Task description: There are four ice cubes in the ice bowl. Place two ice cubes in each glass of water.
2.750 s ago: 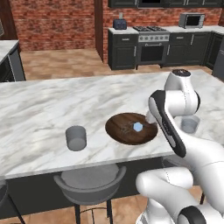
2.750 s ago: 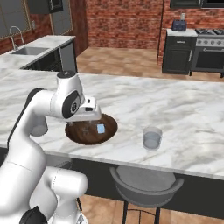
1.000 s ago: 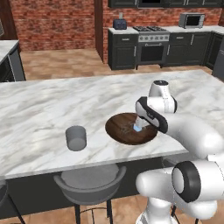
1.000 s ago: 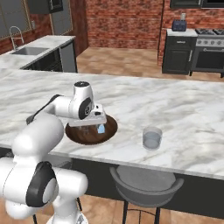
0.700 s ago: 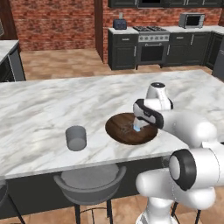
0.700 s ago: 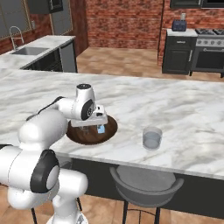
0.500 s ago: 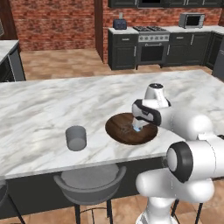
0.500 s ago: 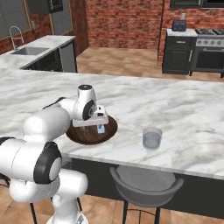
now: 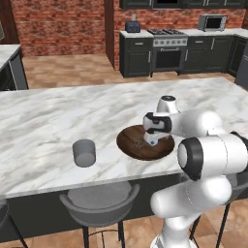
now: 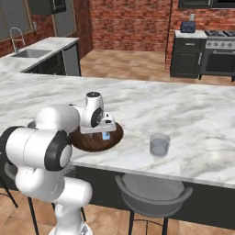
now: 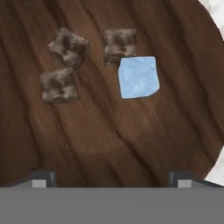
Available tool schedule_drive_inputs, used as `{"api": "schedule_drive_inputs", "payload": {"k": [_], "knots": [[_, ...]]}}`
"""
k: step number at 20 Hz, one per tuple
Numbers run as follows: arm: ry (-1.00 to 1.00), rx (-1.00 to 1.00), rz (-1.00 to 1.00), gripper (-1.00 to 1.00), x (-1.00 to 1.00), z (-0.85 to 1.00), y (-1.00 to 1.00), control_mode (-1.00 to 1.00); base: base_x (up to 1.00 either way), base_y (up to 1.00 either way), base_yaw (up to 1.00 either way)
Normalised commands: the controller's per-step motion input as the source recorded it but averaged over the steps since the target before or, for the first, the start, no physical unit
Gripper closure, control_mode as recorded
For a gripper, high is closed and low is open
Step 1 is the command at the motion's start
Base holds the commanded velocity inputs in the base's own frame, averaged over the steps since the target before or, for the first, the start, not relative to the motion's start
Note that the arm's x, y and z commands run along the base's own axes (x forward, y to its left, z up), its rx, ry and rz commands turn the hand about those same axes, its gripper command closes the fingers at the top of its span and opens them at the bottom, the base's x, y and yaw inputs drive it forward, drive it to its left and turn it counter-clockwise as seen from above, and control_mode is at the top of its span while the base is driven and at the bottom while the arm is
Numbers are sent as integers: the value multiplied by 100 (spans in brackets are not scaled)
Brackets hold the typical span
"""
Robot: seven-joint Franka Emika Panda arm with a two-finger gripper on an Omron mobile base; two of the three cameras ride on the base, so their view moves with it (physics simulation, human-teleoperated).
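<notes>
My end effector [image 11: 112,177] hangs low over the wide, dark brown wooden bowl [image 9: 133,145], fingers spread fully apart and gripping nothing. In the hand view, 1 pale blue ice cube [image 11: 138,77] lies on the grain just beside 3 translucent cubes [image 11: 65,46] that show mottled brown. The bowl sits on the white marbled desk [image 9: 48,121]. 1 short grey-blue tumbler [image 9: 84,152] stands well apart on one side, another [image 10: 159,144] on the other.

Brick walls [image 9: 63,24], dark cabinets [image 9: 138,53], marble island [image 9: 48,116], wood floor [image 9: 72,72].
</notes>
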Motion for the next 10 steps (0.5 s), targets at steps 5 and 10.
{"api": "schedule_drive_inputs", "payload": {"k": [5,10], "knots": [[0,0,0,-100,32,-18,-9,-100,0,0,0],[0,0,0,-100,26,-24,0,-100,0,0,0]]}}
